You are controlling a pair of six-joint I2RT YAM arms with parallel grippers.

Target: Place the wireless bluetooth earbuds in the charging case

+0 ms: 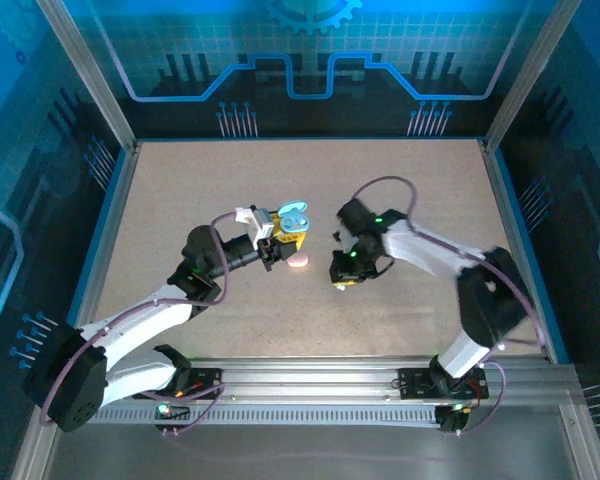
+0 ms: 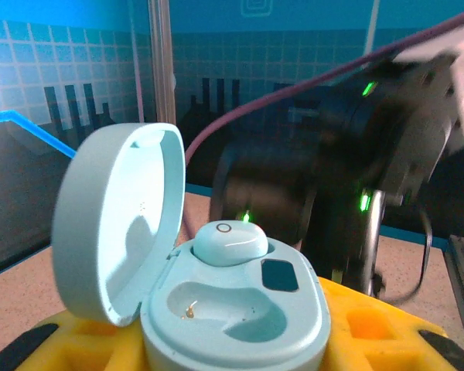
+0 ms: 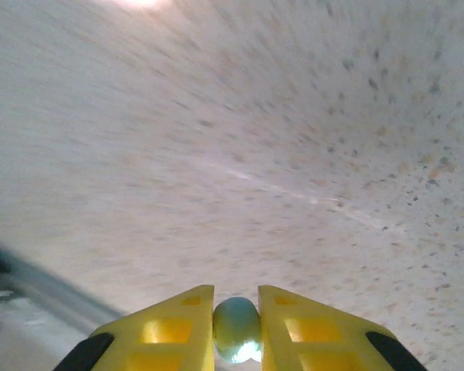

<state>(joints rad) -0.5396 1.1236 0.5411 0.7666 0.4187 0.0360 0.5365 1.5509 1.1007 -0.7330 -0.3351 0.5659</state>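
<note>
Teal earbud (image 2: 230,242) sits in the charging case (image 2: 240,328) the left gripper (image 1: 283,238) clamps; right gripper (image 1: 343,280) pinches second earbud (image 3: 236,328), not yet inserted.

Tabletop (image 3: 278,154) blurred; teal earbud (image 3: 237,328) half hidden between fingers (image 3: 166,334), cut by bottom edge.

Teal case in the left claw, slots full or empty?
Half full: teal case lid up, one earbud seated in far slot, near slot empty; second earbud in right claw.
</note>
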